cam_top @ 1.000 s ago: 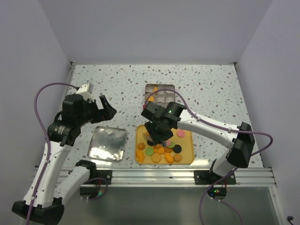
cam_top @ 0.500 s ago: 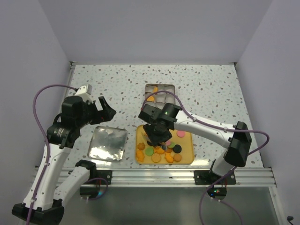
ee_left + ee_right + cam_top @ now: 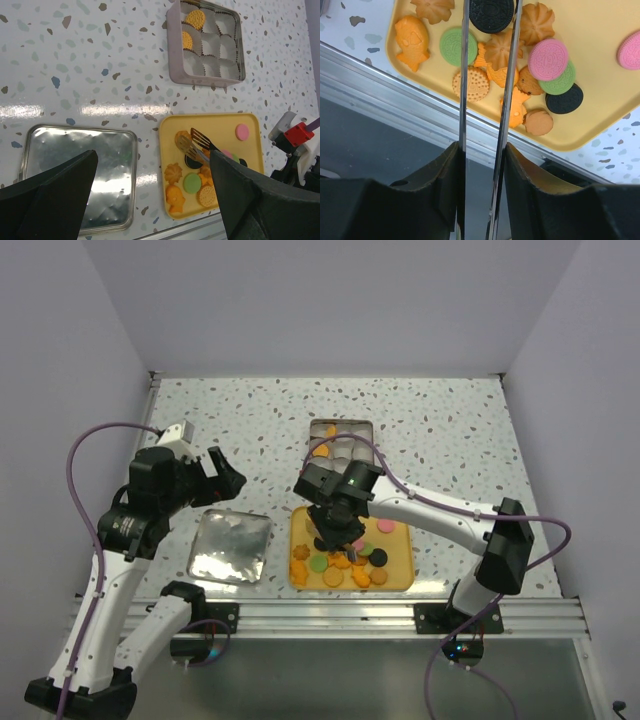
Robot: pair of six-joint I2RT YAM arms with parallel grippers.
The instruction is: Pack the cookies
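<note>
Right gripper [image 3: 483,155] is pinching the tongs [image 3: 463,75]; I'm squeezing tighter than a second ago, tips closing at the orange cookie behind the black one, so the pick is starting. Other cookies [image 3: 458,46] are crowding it on the tray [image 3: 600,100] at the table's near edge. Box [image 3: 172,50] is waiting behind the tray. Left gripper [image 3: 152,190] is hanging spread wide near the lid [image 3: 75,165].

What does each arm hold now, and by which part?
The right gripper holds the tongs by their handle end. The left gripper is open and holds nothing.

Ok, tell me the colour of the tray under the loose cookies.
Yellow: the flat rectangular tray shows best in the right wrist view.
</note>
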